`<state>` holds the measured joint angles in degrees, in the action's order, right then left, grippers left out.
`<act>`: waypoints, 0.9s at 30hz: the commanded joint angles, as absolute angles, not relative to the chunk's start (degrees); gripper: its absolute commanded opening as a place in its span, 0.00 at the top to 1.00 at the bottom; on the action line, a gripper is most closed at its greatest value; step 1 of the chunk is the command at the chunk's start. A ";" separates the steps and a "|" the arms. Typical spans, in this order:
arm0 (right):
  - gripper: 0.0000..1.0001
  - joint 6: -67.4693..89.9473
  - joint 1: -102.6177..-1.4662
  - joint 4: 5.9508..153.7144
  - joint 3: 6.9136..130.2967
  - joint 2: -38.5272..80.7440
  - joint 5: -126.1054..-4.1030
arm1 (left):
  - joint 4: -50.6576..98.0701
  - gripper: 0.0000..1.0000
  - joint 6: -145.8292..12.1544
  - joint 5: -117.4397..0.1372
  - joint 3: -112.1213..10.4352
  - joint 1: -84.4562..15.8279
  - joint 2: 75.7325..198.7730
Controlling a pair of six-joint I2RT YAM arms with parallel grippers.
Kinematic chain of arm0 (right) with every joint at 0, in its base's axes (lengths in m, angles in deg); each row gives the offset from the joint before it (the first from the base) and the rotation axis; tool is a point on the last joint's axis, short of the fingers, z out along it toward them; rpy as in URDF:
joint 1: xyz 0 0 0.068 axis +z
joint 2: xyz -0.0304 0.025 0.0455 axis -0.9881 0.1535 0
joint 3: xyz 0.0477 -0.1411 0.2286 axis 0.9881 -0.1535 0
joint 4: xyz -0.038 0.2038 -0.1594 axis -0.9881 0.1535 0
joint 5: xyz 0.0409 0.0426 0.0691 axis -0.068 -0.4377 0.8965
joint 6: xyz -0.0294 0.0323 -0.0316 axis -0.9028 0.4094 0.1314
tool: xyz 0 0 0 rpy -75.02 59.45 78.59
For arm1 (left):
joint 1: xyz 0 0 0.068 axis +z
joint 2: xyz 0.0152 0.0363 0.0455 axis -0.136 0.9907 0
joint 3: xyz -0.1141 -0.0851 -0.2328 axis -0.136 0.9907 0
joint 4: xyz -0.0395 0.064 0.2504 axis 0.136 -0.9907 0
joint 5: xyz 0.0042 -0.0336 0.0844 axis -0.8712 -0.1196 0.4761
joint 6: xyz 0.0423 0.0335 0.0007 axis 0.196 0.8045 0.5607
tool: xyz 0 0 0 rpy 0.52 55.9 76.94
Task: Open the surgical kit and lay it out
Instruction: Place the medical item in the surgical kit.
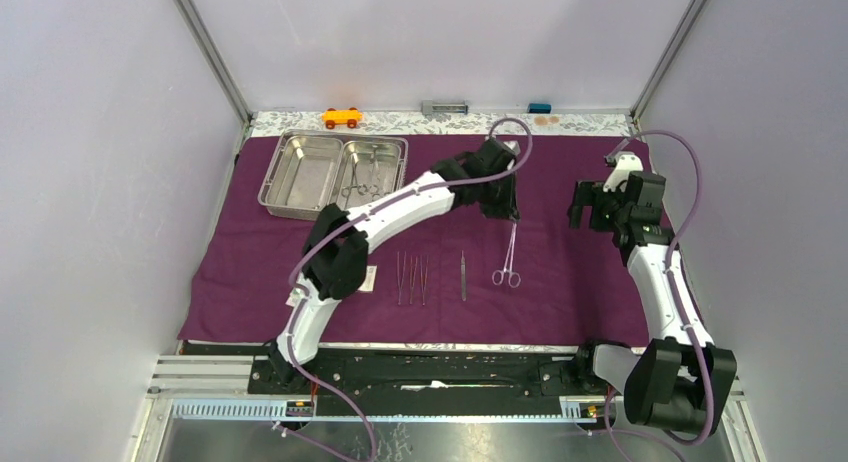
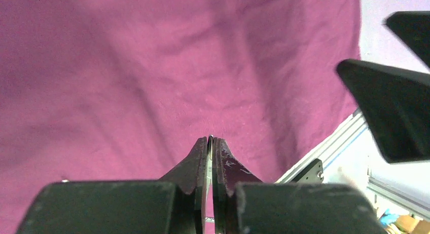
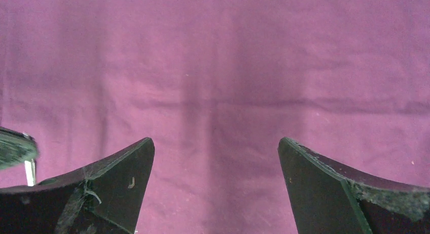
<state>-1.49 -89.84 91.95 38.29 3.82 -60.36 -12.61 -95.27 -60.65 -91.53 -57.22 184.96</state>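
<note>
Steel ring-handled forceps (image 1: pixel 510 250) are clamped at their far tip by the left gripper (image 1: pixel 508 218), rings pointing near; right gripper (image 3: pixel 215 145) held open

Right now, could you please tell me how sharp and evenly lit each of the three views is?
Top external: sharp, evenly lit, soft sheen on the steel tray. Left wrist: the purple cloth looks soft and pinker; jaws shut on the forceps crisp. Right wrist: cloth soft, faint darker bands crossing it.
</note>
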 commanded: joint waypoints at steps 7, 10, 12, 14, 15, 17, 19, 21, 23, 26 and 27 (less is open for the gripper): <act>0.01 -1.23 -93.53 95.15 35.92 -0.88 -63.33 | -12.76 1.00 -104.52 -58.11 -99.55 -59.84 193.85; 0.01 -1.33 -93.58 95.22 35.83 -0.82 -62.64 | -12.86 1.00 -105.74 -58.04 -100.86 -59.95 195.40; 0.01 -1.49 -93.65 95.15 35.69 -0.74 -62.19 | -13.10 1.00 -106.49 -57.90 -101.47 -59.94 196.04; 0.01 -1.62 -93.65 95.17 35.63 -0.59 -61.88 | -13.01 1.00 -107.13 -58.40 -102.15 -59.96 196.79; 0.01 -1.64 -93.65 95.18 35.65 -0.54 -61.85 | -13.04 1.00 -107.47 -58.64 -102.31 -59.96 197.04; 0.01 -1.74 -93.65 95.23 35.51 -0.56 -61.85 | -12.93 1.00 -107.95 -59.29 -102.75 -59.94 197.65; 0.01 -1.78 -93.65 95.15 35.51 -0.64 -61.85 | -12.92 1.00 -108.47 -59.65 -102.78 -59.94 197.93; 0.01 -1.82 -93.69 95.16 35.49 -0.64 -61.80 | -12.94 1.00 -109.03 -60.01 -102.76 -60.07 198.14; 0.01 -1.80 -93.74 95.21 35.43 -0.73 -61.72 | -12.86 1.00 -109.32 -60.29 -102.87 -60.16 198.40; 0.01 -1.72 -93.74 95.18 35.39 -0.98 -61.37 | -12.76 1.00 -109.51 -60.27 -103.61 -60.20 199.06; 0.01 -1.73 -93.74 95.18 35.35 -1.07 -61.33 | -12.69 1.00 -109.63 -60.44 -103.69 -60.27 199.24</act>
